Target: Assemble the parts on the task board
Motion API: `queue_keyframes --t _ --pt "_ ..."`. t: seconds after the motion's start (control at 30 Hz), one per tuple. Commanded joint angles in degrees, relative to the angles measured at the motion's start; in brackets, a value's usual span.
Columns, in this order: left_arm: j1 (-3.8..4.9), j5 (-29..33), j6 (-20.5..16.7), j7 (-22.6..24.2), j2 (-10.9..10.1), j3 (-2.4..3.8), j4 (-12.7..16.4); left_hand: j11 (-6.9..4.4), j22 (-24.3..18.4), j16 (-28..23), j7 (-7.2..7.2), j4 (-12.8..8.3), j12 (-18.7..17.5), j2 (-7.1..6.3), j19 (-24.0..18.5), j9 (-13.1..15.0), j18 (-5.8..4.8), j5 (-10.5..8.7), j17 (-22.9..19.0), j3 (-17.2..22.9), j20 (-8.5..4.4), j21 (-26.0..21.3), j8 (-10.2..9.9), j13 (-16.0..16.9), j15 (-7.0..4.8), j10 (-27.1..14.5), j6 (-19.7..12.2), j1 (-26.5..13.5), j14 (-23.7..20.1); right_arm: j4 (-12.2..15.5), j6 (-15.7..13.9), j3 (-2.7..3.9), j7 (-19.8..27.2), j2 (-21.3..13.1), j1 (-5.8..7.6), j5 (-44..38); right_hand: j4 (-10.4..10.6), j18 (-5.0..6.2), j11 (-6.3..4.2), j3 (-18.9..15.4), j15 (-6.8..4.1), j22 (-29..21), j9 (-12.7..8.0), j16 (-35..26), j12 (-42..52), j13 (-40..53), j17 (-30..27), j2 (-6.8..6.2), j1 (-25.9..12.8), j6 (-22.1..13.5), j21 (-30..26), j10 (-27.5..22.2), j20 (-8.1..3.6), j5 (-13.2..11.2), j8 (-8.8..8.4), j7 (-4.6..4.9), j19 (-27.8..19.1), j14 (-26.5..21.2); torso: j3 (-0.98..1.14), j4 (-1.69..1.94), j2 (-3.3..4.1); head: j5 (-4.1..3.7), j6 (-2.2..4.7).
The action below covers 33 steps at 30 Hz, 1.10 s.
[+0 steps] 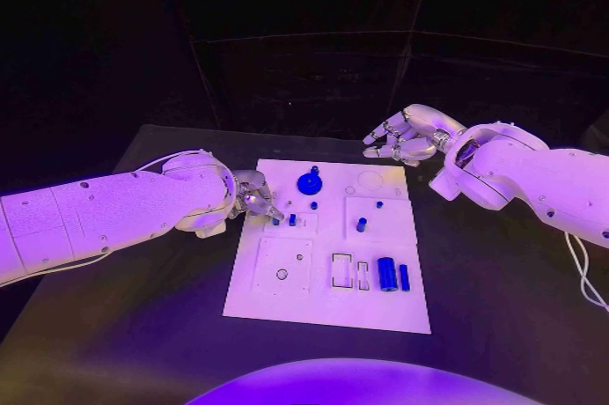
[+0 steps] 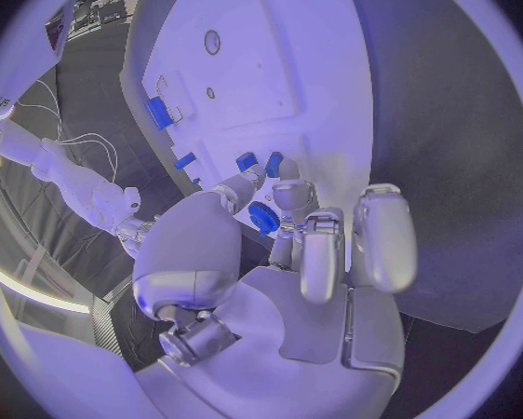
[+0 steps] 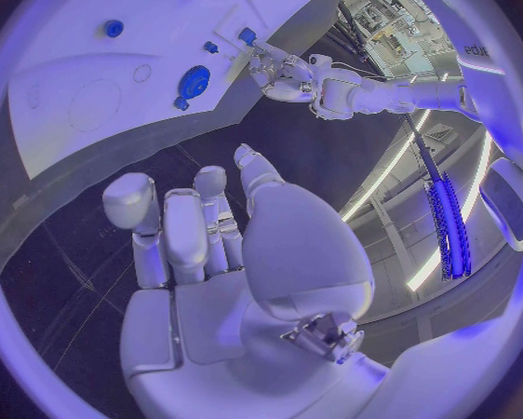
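Across the middle of the head view lies the black table, and on it the task board, a white plate with its long axis running from the frame's top to its bottom. Plenty of bare table shows on either side of the plate, so both arms have room to swing.

Left arm sweeps in from the frame's left edge, right arm from the right. The left hand is right at the board's left edge, about a third of the way down, fingertips over the plate. Whether it is pinching something I cannot tell; the fingers are bunched together and cover whatever may be between them. The right hand hangs above the board's upper right corner, off the plate, fingers loosely curled and apart, nothing in them.

Now the parts. There is a round blue part near the board's top centre, with a small stem pointing up-frame. Just right of the left fingertips stands a small blue peg, another small peg above it. Mid-right sits a blue peg, and in the lower right two blue cylinders lie side by side, long axes up-down.

My read: the left hand is much the nearer to the small pegs, which lie immediately to its right, so the next move looks like its job.
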Motion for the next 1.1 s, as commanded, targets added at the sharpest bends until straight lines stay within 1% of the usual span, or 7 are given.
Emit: queue_keyframes --t 0.03,0.27,0.5,0.67,0.87,0.97,1.1 --pt "0.06 0.2 0.5 -0.3 0.1 0.03 0.1 0.06 0.1 0.2 0.02 0.3 0.4 0.02 0.9 0.0 -0.77 0.07 15.1 0.0 -0.26 0.4 0.2 0.1 -0.06 0.3 0.3 -0.7 5.9 0.1 -0.4 0.03 0.3 0.0 0.10 0.0 0.2 0.51 -0.06 -0.1 -0.37 -0.1 -0.1 -0.2 -0.4 -0.1 -0.1 0.57 0.0 -0.3 -0.3 -0.3 -0.06 0.3 0.27 0.01 -0.5 0.8 -0.01 -0.06 0.03 -0.01 0.00" --pt "0.06 0.4 0.4 -0.3 0.1 0.03 -0.2 0.07 0.1 0.2 0.03 0.7 0.4 0.23 0.9 0.0 -0.76 0.05 15.1 -0.2 -0.25 0.3 0.3 0.1 -0.06 0.3 0.3 -1.2 5.9 0.1 -0.5 0.03 0.3 0.0 0.10 0.0 0.2 0.51 -0.06 -0.1 -0.37 -0.1 -0.1 -0.2 -0.4 -0.1 -0.1 0.57 0.0 -0.3 -0.3 -0.3 -0.06 0.3 0.27 0.01 -0.5 0.8 0.01 0.01 0.00 -0.05 0.02" --pt "0.06 2.5 -1.8 0.2 -0.2 0.05 0.0 0.16 -0.2 0.2 0.12 3.2 0.1 -0.29 0.8 0.0 -0.68 0.03 15.1 -3.8 -0.20 -0.1 0.4 -0.4 0.04 0.1 0.2 -4.6 5.9 0.1 -0.5 0.03 0.3 0.1 0.10 0.0 0.3 0.52 -0.06 -0.1 -0.38 -0.1 -0.1 -0.2 -0.4 -0.1 -0.1 0.58 0.0 -0.3 -0.3 -0.4 -0.07 0.3 0.28 0.01 -0.6 0.8 -0.02 -0.01 -0.02 -0.12 0.23" --pt "0.16 7.7 -6.9 4.7 -1.6 0.11 0.8 1.95 -7.5 -0.8 2.23 2.4 -10.9 0.28 -2.4 -1.5 0.82 -0.12 13.9 -5.0 0.71 -7.6 -2.4 -12.5 1.46 -9.4 -4.7 -1.8 5.5 0.0 -0.5 0.03 0.3 0.1 0.10 0.0 0.3 0.52 -0.06 -0.1 -0.38 -0.1 -0.1 -0.2 -0.4 -0.1 -0.1 0.58 0.0 -0.3 -0.3 -0.4 -0.07 0.3 0.28 0.01 -0.6 0.8 -0.01 -0.01 -0.02 -0.24 0.43" --pt "0.62 13.3 -10.4 11.9 -2.8 0.14 1.2 5.88 -32.5 -17.9 6.11 0.8 -17.1 -0.29 -14.6 -4.9 5.48 0.10 -3.8 -5.4 3.60 -35.2 -7.1 -16.5 4.79 -17.9 -11.2 1.5 -2.5 -0.1 -0.5 0.03 0.3 0.0 0.10 0.0 0.3 0.52 -0.06 -0.1 -0.38 -0.1 -0.1 -0.2 -0.4 -0.1 -0.1 0.58 0.0 -0.3 -0.3 -0.4 -0.07 0.3 0.28 0.01 -0.6 0.8 0.03 0.01 -0.03 -0.19 0.63" --pt "0.71 14.3 -11.3 14.6 -2.8 0.13 1.1 6.68 -35.1 -25.3 7.03 0.0 -19.0 -0.55 -16.1 -5.8 5.68 0.08 -10.5 -5.5 4.52 -38.6 -8.1 -17.9 5.46 -20.2 -12.6 3.0 -6.1 -0.1 -0.5 0.03 0.3 0.0 0.10 0.0 0.3 0.52 -0.06 -0.1 -0.38 -0.1 -0.1 -0.2 -0.4 -0.1 -0.1 0.58 0.0 -0.3 -0.3 -0.4 -0.07 0.3 0.28 0.01 -0.6 0.8 0.03 0.04 0.01 -0.28 0.75" --pt "0.78 14.5 -14.3 21.2 -1.7 0.08 0.4 8.26 -39.1 -43.8 8.50 -3.5 -22.9 0.47 -19.4 -7.6 5.70 0.16 -26.5 -3.3 6.11 -44.5 -9.6 -21.0 7.02 -25.2 -14.2 9.6 -17.0 -0.2 -0.5 0.03 0.4 0.1 0.10 0.0 0.3 0.52 -0.06 -0.1 -0.38 -0.1 -0.1 -0.2 -0.4 -0.1 -0.1 0.58 0.0 -0.3 -0.3 -0.4 -0.07 0.3 0.28 0.01 -0.6 0.8 0.03 -0.01 0.02 -0.37 0.97"
